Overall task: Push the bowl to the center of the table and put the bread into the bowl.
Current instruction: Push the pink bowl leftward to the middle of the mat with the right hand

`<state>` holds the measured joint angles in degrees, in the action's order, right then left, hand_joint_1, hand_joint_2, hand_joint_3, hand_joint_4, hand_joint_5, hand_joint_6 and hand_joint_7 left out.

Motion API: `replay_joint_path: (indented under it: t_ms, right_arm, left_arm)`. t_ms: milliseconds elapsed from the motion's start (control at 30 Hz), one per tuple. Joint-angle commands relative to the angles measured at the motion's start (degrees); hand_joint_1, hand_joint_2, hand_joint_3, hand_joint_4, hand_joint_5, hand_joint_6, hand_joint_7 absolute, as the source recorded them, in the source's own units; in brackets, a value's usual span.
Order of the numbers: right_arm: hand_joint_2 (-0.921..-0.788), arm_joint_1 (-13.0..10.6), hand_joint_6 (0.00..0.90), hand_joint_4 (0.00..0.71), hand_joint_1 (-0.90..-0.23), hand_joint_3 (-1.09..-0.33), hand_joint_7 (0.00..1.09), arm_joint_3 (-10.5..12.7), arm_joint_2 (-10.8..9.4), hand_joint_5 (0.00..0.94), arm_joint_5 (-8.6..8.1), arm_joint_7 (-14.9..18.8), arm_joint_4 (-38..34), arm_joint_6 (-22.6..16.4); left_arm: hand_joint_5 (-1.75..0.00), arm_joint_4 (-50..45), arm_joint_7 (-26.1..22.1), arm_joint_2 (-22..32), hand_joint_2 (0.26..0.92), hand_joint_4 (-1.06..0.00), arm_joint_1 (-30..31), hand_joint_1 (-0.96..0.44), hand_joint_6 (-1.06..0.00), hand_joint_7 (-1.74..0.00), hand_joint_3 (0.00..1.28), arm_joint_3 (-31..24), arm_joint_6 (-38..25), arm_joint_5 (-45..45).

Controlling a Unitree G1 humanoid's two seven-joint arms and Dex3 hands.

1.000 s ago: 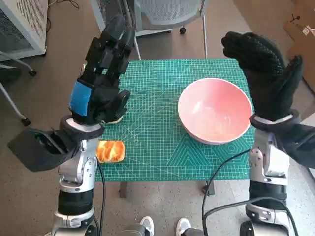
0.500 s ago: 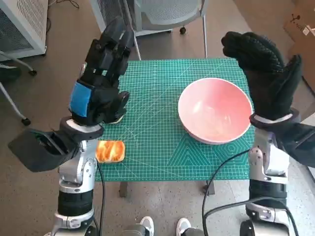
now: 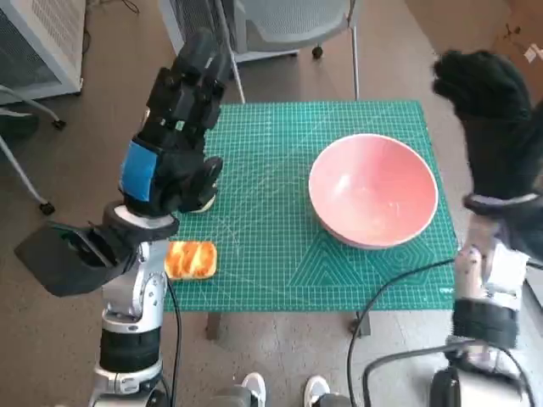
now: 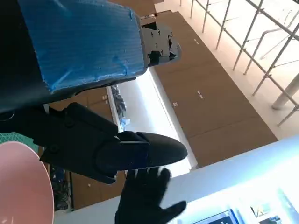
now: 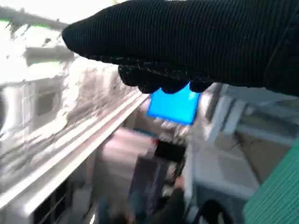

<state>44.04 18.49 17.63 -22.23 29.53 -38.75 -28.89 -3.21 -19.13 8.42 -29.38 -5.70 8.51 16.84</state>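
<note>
A pink bowl sits on the right half of the green cutting mat; its rim shows in the left wrist view. A golden bread roll lies at the mat's near left corner. My left hand is raised above the mat's left side, fingers spread, holding nothing. My gloved right hand is raised beyond the bowl's right side, fingers apart and empty; it also shows as a dark glove in the left wrist view. In the blurred right wrist view the glove spans the picture's top.
An office chair stands behind the table's far edge. A wheeled white cabinet is at the far left and a cardboard box at the far right. Black cables hang by my right forearm.
My right hand and forearm have swung outward to the right, away from the bowl. My left hand, the bowl and the bread have stayed put.
</note>
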Motion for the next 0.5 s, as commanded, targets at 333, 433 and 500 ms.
replay_joint_path:
  t_ms: [333, 433, 500]
  right_arm:
    - [-0.921, 5.73, 0.338, 0.234, -0.652, -0.775, 0.01, 3.41, 5.11, 0.014, 4.01, -7.38, -25.94, -1.97]
    - [-0.921, 5.80, 0.341, 0.235, -0.648, -0.783, 0.01, 3.32, 5.31, 0.013, 4.88, -9.69, -29.34, -0.51]
    - [-0.921, 5.92, 0.341, 0.235, -0.646, -0.786, 0.01, 3.26, 5.30, 0.011, 5.40, -10.90, -30.88, 0.66]
  left_arm:
    - [0.00, -0.32, 0.16, -0.27, 0.921, 0.00, 0.37, -0.63, 0.00, -0.25, 0.43, -0.36, 0.32, 0.64]
    - [0.00, -0.45, 0.19, -0.28, 0.921, 0.00, 0.53, -0.63, 0.00, -0.25, 0.43, -0.39, 0.26, 0.71]
    - [0.00, -0.55, 0.25, -0.28, 0.921, 0.00, 0.60, -0.63, 0.00, -0.25, 0.43, -0.37, 0.23, 0.69]
